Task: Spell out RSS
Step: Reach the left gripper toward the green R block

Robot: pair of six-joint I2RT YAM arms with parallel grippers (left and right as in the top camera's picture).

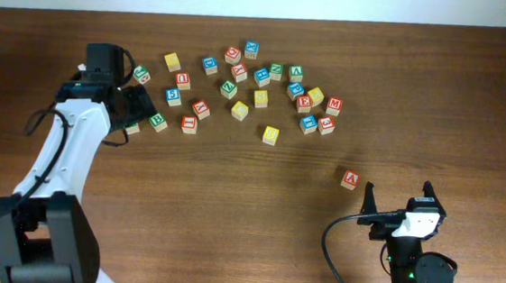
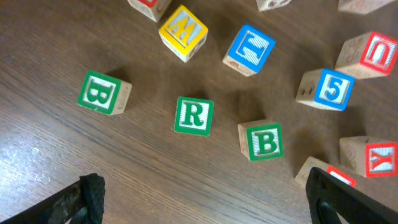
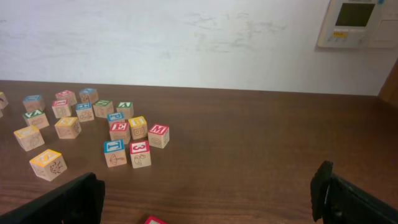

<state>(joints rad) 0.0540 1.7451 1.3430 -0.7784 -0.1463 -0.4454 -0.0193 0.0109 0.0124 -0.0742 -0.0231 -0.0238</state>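
Note:
In the left wrist view a green R block [image 2: 194, 116] lies on the table between two green B blocks [image 2: 99, 92] [image 2: 264, 142]. My left gripper [image 2: 205, 205] is open and empty, its fingers wide apart just short of the R block. In the overhead view this gripper [image 1: 132, 105] hovers at the left end of the block cluster and hides the R block. I cannot read any S block. My right gripper [image 1: 397, 203] [image 3: 205, 205] is open and empty near the front right.
Several lettered blocks lie scattered at the back centre of the table [image 1: 267, 84]. A lone red block [image 1: 350, 179] lies just beyond the right gripper and shows at the right wrist view's bottom edge [image 3: 155, 220]. A yellow W block [image 2: 183, 31] and a blue 5 block [image 2: 329, 89] lie near the R.

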